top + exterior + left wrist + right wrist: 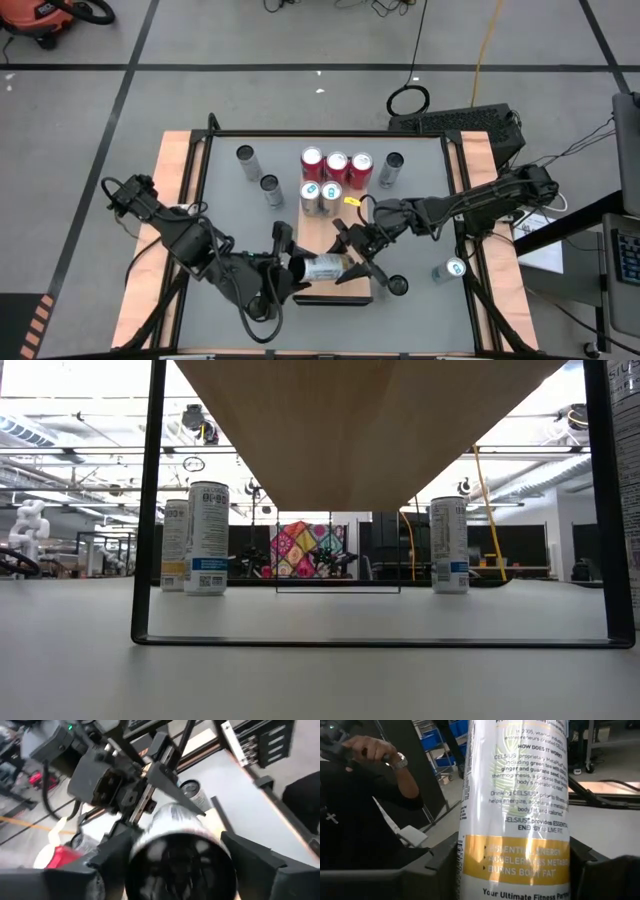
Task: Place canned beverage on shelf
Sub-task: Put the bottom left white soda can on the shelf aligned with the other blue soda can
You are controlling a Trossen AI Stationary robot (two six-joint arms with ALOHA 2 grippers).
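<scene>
- The white can (322, 268) lies sideways over the near end of the shelf (318, 232).
- The left gripper (287, 268) and the right gripper (352, 262) both pinch the white can.
- Red cans (336, 167) and silver cans (320, 196) stand at the shelf's far end.

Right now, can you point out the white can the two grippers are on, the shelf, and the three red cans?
white can (322, 268), high view, on its side wall, lying between both grippers.
shelf (312, 232), high view, on a bare patch of the wood board.
red cans (337, 162), high view, on the middle can's top.
</scene>
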